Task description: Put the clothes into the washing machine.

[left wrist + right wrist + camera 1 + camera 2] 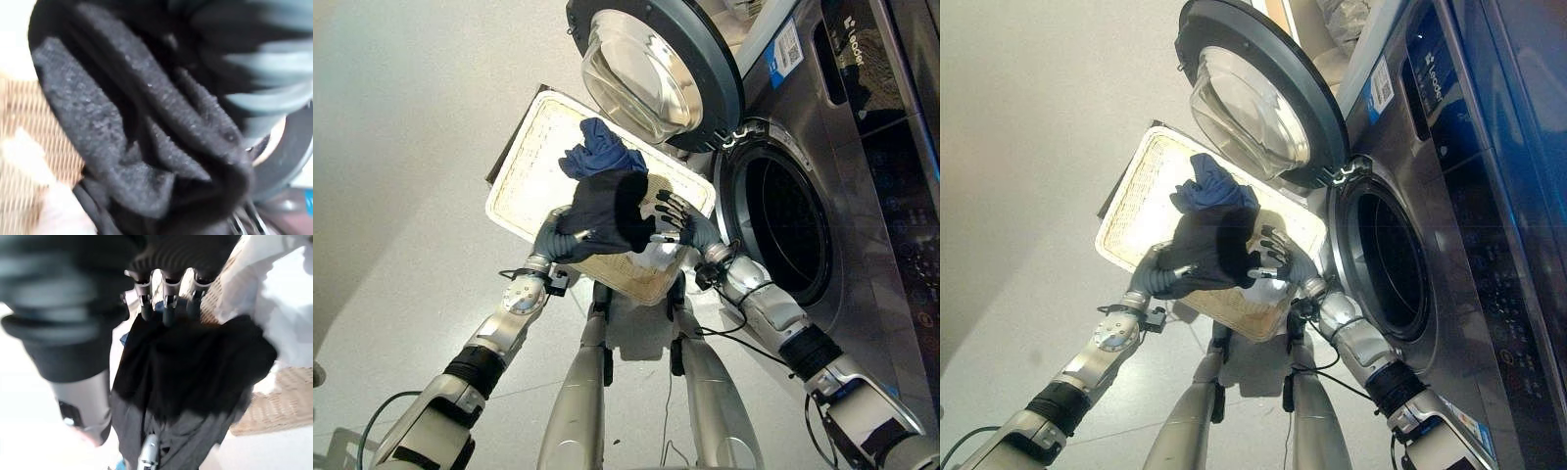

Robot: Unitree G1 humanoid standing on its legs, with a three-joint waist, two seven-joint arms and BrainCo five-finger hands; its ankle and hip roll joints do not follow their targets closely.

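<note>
The dark garment point(607, 211) hangs above the wicker basket point(524, 171), bunched and drooping, just to the open side of the washing machine point(862, 196). The left hand point(558, 235) is under and behind it, and its fingers are buried in the folds, so I cannot tell how they are set. The right hand point(674, 220) nears the cloth from the machine side with its fingers point(166, 308) held fairly straight, tips just short of the fabric's edge rather than curled round it.

A blue garment point(599, 152) lies in the basket just past the dark one, and a white piece point(656, 257) lies near the basket's corner nearest me.

The drum opening point(783, 220) gapes close beside the right hand, with the door point(651, 69) swung wide above the basket.

The main risk, as I judge it, is a drop: the right hand does not yet hold the cloth, so if the hidden left hand holds little, the garment may slide back into the basket or onto the floor point(401, 147) on the way across. A trailing fold could also catch on the lower rim of the opening and hang half out. The door hangs near the travel path, and a high swing could knock it.
</note>
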